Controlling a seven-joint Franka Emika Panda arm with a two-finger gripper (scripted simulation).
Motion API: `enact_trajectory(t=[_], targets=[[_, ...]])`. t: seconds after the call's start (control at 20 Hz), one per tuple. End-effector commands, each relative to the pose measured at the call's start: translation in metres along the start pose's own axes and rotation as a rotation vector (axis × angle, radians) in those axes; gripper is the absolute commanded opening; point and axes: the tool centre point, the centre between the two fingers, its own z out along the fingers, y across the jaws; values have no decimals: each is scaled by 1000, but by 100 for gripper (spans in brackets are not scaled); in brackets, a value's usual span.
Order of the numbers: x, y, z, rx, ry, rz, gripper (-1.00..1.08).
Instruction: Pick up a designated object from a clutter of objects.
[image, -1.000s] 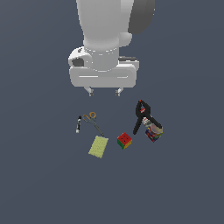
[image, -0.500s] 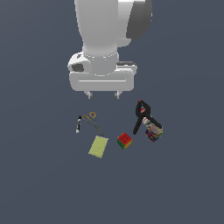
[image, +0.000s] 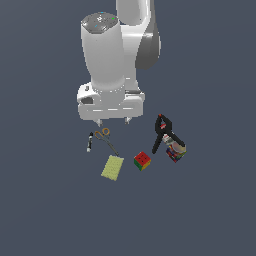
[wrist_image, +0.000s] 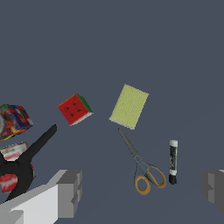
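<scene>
The scissors (image: 105, 139) lie flat on the dark floor, thin grey blades and orange ring handles; they also show in the wrist view (wrist_image: 142, 165). My gripper (image: 113, 121) hangs open and empty above them, the handles just below its fingertip on the exterior view's left. In the wrist view the two grey fingertips (wrist_image: 70, 192) stand wide apart, with the scissors between them. The clutter around: a black marker (image: 90, 142), a flat yellow-green rectangle (image: 112, 167), a red-green-yellow cube (image: 142, 160), a black red-tipped clamp (image: 164, 132) and a colourful container (image: 175, 151).
The marker (wrist_image: 173, 161) lies close beside the scissor handles. The rectangle (wrist_image: 129, 106) lies just past the blade tips. The clamp (wrist_image: 26, 159) and container (wrist_image: 13, 120) are off to one side, the cube (wrist_image: 75, 109) between.
The arm has turned and the gripper has come lower and toward the exterior view's left, closer above the scissors. The objects have not moved.
</scene>
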Motion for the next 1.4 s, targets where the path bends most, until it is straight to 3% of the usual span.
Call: enact_trajectory(t=[0.0, 0.7, 1.35], targets=[[-4, 8, 23, 2, -2, -35, 100], [-51, 50, 152, 2, -10, -246, 100], [-80, 62, 195, -2, -16, -325, 100]])
